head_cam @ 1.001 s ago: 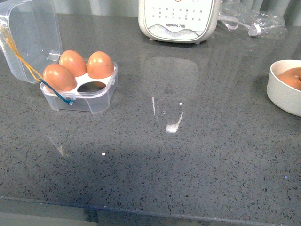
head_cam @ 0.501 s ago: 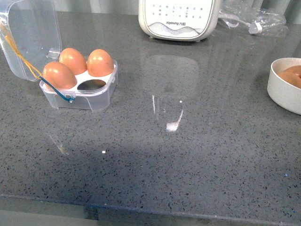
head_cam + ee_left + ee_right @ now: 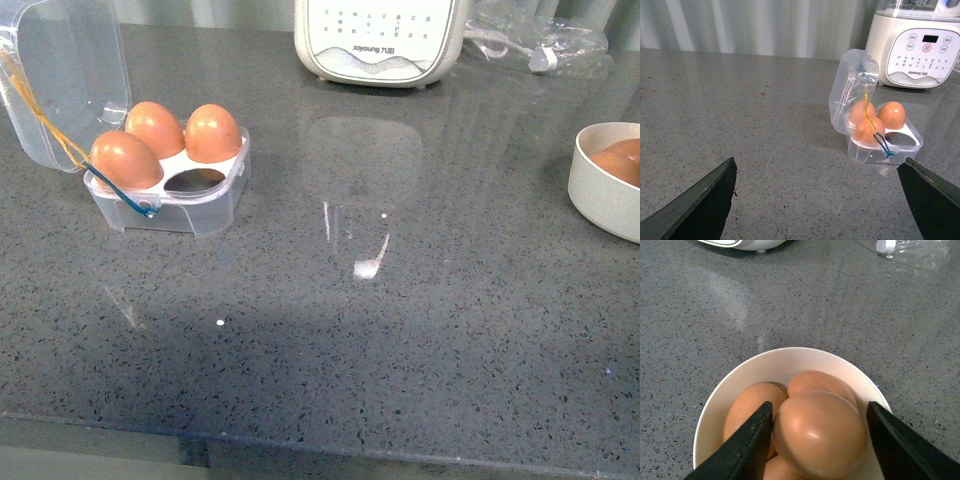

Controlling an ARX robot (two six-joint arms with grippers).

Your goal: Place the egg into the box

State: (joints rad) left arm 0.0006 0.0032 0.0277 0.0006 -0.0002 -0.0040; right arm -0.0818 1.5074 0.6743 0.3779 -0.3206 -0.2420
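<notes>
At the far left of the grey tabletop (image 3: 420, 330) stands the box (image 3: 190, 208), its clear lid (image 3: 70, 70) tipped up and back. A yellow cord (image 3: 40, 120) runs across the lid and a blue cord (image 3: 125, 198) hangs at the front corner. Three brown eggs (image 3: 154, 128) fill three cells, and the empty cell (image 3: 195, 182) is the near one on the right. The left claw (image 3: 818, 165) is spread wide with nothing in it, well apart from the box. Further back, near the middle, is a white appliance (image 3: 380, 40), with a clear plastic bag (image 3: 540, 45) to its right. At the right edge sits a white bowl (image 3: 765, 362) of eggs. The right claw (image 3: 819, 407) is closed around the topmost egg (image 3: 820, 432), a finger against each flank; whether it is clear of the eggs beneath, I cannot tell
</notes>
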